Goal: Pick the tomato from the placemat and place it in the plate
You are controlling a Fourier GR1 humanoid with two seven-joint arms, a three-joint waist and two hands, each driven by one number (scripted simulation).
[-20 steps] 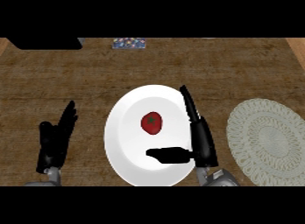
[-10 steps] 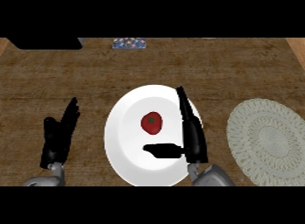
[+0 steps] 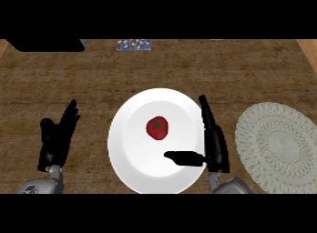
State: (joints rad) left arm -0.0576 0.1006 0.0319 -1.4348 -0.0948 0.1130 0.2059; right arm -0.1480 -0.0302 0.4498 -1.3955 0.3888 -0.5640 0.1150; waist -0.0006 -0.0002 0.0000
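We find the small red tomato [image 3: 158, 128] lying in the round white plate [image 3: 131, 150], apart from our right hand [image 3: 213, 143], whose fingers are straight with the thumb spread. We judge retraction should avoid nudging the tomato. The round woven grey placemat [image 3: 282, 145] sits at right. The left hand [image 3: 55, 139] rests open at left. Both wrists are cut off below.

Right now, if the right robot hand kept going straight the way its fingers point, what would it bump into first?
Probably nothing: the right robot hand points up along the plate's right edge, toward bare wooden counter; its height is unclear.
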